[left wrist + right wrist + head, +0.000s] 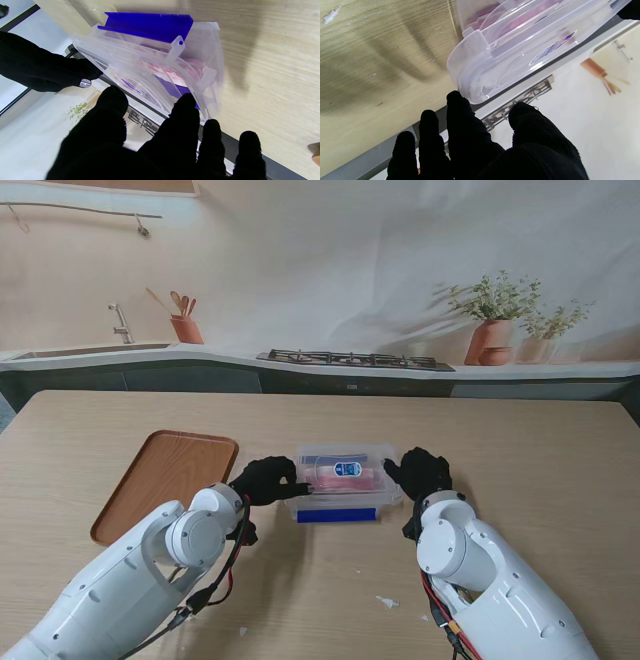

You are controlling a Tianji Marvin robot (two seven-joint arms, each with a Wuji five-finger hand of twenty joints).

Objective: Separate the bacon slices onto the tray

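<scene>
Fingers of both hands, spread, touch opposite ends of the lidded bacon box (342,480) between them.

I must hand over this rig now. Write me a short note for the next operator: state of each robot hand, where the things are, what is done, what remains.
Left robot hand: at the left end of the clear container, fingers spread, no firm grip visible.
Right robot hand: at the right end, fingertips at its corner, also open.
Container: on the table between both hands, lid still on, blue latch on the side nearer to me. Bacon is inside, seen pink through the plastic.
Wooden tray: to the left, no bacon on it.
Done: hands positioned only.
Left: open the lid, lay the slices apart on the tray.
</scene>
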